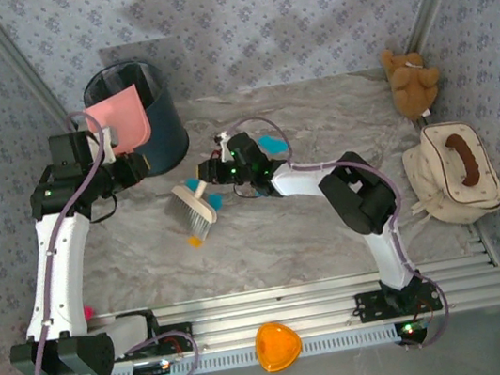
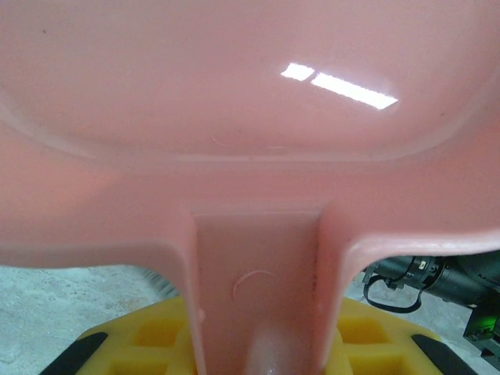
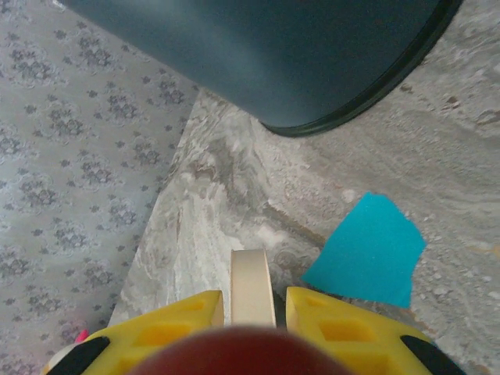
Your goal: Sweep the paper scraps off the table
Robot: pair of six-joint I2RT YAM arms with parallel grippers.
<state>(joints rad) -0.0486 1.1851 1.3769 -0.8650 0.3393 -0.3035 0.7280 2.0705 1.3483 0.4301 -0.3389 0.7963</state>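
Both clamped: left jaws on pink dustpan (image 1: 120,120) (at bin (image 1: 163,130)), right jaws on brush (image 1: 193,207) near paper scraps (image 1: 215,200).

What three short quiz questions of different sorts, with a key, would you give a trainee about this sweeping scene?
1. True or false: the left gripper grips the handle of the pink plastic dustpan.
2. What does the right gripper hold? A) a cream bristle brush; B) a brown teddy bear; C) an orange heart-shaped dish.
3. In the right wrist view, what colour is the flat paper scrap lying on the grey-beige marble-patterned table beside that gripper?
Key: 1 true; 2 A; 3 cyan-blue.
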